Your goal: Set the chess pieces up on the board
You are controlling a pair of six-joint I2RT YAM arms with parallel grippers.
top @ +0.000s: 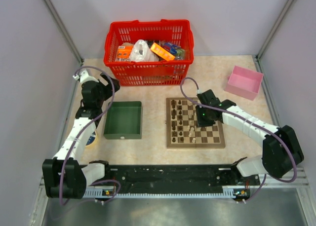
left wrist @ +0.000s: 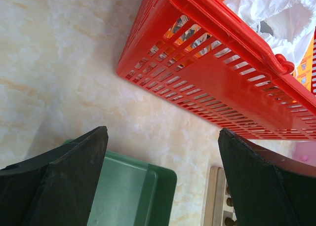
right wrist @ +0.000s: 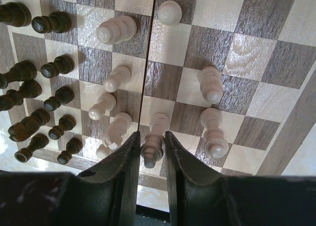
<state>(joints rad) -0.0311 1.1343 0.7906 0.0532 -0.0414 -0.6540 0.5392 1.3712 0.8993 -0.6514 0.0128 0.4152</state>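
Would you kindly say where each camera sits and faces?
Top external: above and behind the robot, looking down at the table; left arm, right arm show.
Left wrist: on that arm, faces the red basket past the open left end effector; green tray corner below.
Right wrist: on that arm, looks down on the board, the right end effector flanking a pale piece.
Shared: top and left wrist both show red basket and green tray; all three show the board.
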